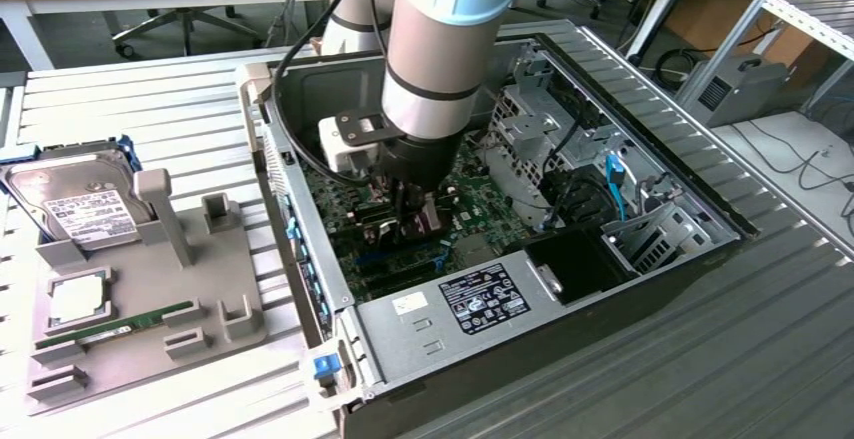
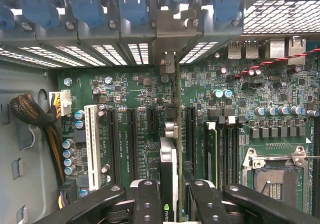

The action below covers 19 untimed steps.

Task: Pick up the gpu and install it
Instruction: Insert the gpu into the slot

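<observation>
We see the open computer case (image 1: 400,324) lying on the slatted surface (image 1: 747,359); the arm (image 1: 434,59) reaches down into it; over the motherboard (image 2: 140,91) the jaws are clamped on the gpu (image 2: 169,164), held edge-on in line with an expansion slot, its bracket (image 2: 172,33) at the rear openings; we judge the pick-up done; whether the card is fully seated we cannot tell.

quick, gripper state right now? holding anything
Gripper: closed, holding the gpu edge-on over the motherboard.
</observation>
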Available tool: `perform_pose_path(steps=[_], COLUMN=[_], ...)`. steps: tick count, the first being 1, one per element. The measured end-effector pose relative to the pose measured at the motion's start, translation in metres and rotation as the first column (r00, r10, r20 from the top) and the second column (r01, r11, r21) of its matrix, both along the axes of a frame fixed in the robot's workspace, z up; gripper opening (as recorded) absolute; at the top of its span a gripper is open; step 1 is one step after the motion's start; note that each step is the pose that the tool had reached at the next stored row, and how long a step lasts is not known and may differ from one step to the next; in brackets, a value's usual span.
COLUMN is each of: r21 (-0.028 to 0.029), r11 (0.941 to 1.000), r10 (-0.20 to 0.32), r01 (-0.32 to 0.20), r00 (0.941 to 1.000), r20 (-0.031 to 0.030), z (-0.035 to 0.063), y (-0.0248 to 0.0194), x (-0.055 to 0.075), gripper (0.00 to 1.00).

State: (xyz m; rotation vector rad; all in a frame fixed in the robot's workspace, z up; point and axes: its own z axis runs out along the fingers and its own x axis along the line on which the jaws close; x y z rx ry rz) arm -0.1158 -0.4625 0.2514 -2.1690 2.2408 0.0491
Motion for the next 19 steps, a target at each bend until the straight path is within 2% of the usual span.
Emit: perform_pose_path(steps=[10, 19], r21=[-0.0002, 0.0000], r11=[1.0000, 1.0000], r10=[0.000, 0.000], r01=[0.000, 0.000], r00=[1.0000, 1.0000], r20=[0.0021, 0.0063], z=[-0.0015, -0.0003], y=[0.0000, 0.0000], x=[-0.0016, -0.0048], gripper=[0.27, 0.27])
